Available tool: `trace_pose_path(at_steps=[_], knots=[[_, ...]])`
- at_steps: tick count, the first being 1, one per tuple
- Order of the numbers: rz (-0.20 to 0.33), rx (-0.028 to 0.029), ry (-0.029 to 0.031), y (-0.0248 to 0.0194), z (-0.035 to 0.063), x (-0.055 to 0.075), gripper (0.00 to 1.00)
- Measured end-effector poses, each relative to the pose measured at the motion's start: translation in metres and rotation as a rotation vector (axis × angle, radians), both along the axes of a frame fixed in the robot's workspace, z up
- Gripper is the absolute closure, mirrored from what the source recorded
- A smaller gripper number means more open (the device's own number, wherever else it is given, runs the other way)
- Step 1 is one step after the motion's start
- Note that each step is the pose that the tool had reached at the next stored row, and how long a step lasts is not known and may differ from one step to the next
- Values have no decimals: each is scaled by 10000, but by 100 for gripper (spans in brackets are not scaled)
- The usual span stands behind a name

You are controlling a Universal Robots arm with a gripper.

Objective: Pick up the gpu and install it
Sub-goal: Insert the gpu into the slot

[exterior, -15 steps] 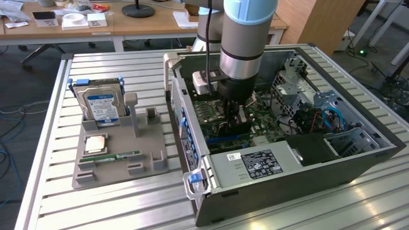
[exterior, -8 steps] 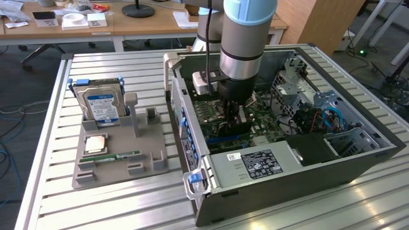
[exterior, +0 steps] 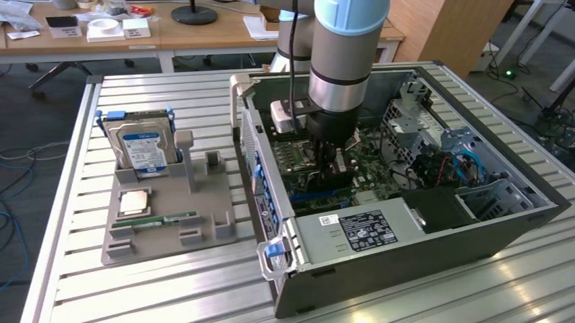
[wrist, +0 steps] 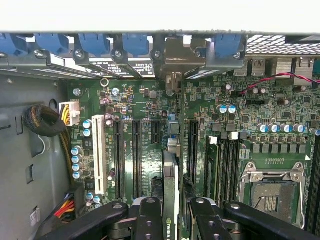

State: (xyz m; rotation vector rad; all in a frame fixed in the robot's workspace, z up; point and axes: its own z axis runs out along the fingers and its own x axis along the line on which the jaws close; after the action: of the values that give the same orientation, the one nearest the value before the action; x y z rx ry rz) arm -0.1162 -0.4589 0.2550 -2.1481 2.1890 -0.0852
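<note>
Inside the open computer case (exterior: 503, 229), my gripper (exterior: 328, 171) reaches down over the green motherboard (wrist: 150, 107). Its black fingers (wrist: 150, 220) are shut on the gpu (wrist: 170, 187), a thin dark card seen edge-on and standing upright between them. The card runs along a black expansion slot (wrist: 192, 142) region toward the case's rear wall, where its silver metal bracket (wrist: 175, 55) sits among the blue slot clips (wrist: 136, 44). In the exterior view the gpu (exterior: 325, 183) shows as a dark piece just below the fingers. I cannot tell how deep it sits in the slot.
Left of the case in the exterior view, a grey holder (exterior: 207, 225) carries a silver hard drive (exterior: 144, 145), a processor chip (exterior: 134, 200) and a narrow green memory stick (exterior: 160, 219). The empty processor socket (wrist: 272, 192), memory slots (wrist: 225, 165) and cable bundles (wrist: 45, 122) crowd the board.
</note>
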Motion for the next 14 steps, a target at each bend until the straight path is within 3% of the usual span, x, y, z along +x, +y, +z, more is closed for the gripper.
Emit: trace_pose_path(at_steps=[9,14], knots=[[-8,25,0,0,0,0,74],[-10,84,0,0,0,0,74]])
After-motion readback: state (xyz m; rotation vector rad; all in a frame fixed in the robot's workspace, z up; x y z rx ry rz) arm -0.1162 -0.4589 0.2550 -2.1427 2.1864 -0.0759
